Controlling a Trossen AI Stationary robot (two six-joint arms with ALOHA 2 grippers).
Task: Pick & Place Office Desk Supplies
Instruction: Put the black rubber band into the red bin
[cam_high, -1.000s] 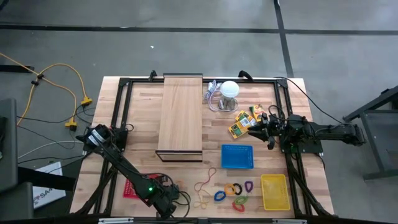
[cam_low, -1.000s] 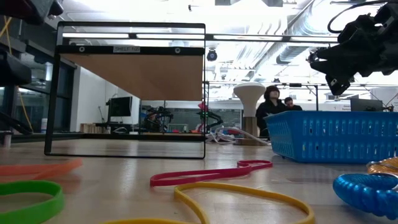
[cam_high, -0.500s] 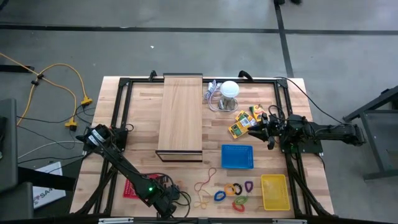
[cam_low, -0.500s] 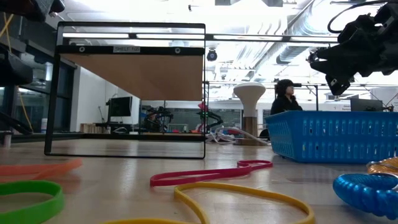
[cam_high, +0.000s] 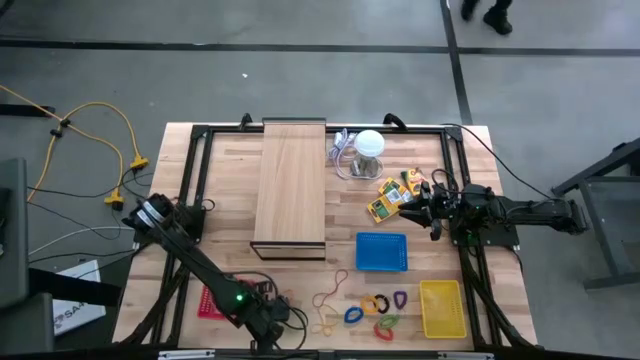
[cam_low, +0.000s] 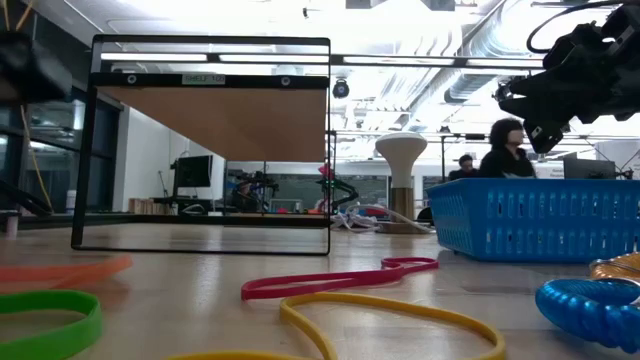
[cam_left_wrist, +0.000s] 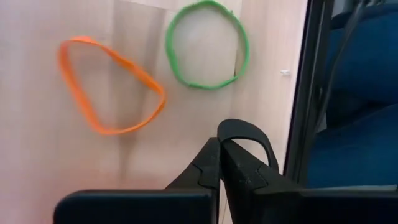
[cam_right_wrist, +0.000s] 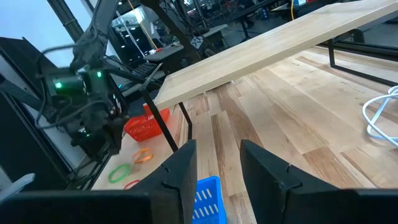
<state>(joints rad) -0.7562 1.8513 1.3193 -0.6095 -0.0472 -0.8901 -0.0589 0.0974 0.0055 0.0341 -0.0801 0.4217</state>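
**Inspector:** Report the state of both tools and where the supplies lie.

**Operator:** My left gripper (cam_left_wrist: 221, 144) sits at the near edge of the table (cam_high: 300, 265), its fingers pressed together on a black rubber band. Just ahead of it lie an orange rubber band (cam_left_wrist: 109, 87) and a green rubber band (cam_left_wrist: 207, 45), flat on the wood and not touching the fingers. My right gripper (cam_right_wrist: 214, 163) hangs above the table's right side near the yellow packs (cam_high: 392, 196), fingers spread, holding nothing.

**Inspector:** And the remaining items?

**Operator:** The coloured clips (cam_high: 375, 308) and more bands (cam_high: 328, 296) lie near the front edge, between a red basket (cam_high: 212, 300) and a yellow basket (cam_high: 441, 308). A blue basket (cam_high: 381, 252) stands behind them.

**Inspector:** How do you expect the bands to handle?

**Operator:** I judge them very light, thin and limp. They should deform under any pinch and may slide on the smooth wood. I would take one strand of the loop from above, fingers straddling it and touching the table. Risk: the fingers close on nothing, or the band snaps away.

**Inspector:** The clips and packs?

**Operator:** The clips look stiffer; I would grip across one side of the loop. The packs look light and slick; I would take them across the narrow width.
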